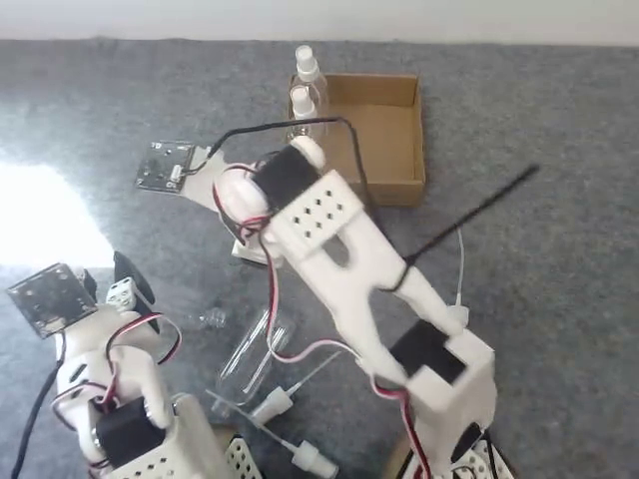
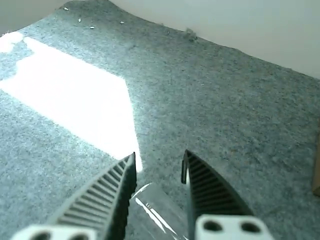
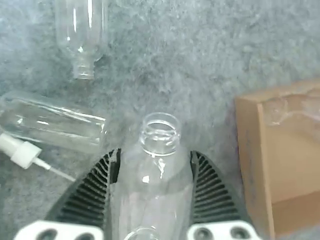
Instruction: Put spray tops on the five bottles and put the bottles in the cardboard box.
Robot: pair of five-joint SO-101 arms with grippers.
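1. Under everything, grey mat (image 1: 559, 299): flat, fuzzy felt.
2. Just beside the right gripper (image 3: 155, 152), cardboard box (image 1: 399, 192): brown, shallow, open-topped. At its wall on that gripper's side, two capped bottles (image 1: 308, 78): upright, clear, with white spray heads.
3. Pinched between the right gripper's ribbed black fingers (image 3: 87, 195), held bottle (image 3: 157, 185): clear plastic, round, threaded neck open and poking past the fingertips.
4. Ahead of the right gripper, open-necked bottle (image 3: 80, 35): lying, neck towards the gripper. Off to one side, crosswise bottle (image 3: 55, 125): lying, clear.
5. Left gripper (image 2: 159, 154): spread, with a clear bottle end (image 2: 152, 207) between the ribbed fingers; contact impossible to tell.
6. Just beside the crosswise bottle, loose spray top (image 3: 21, 149): white, with a thin dip tube.
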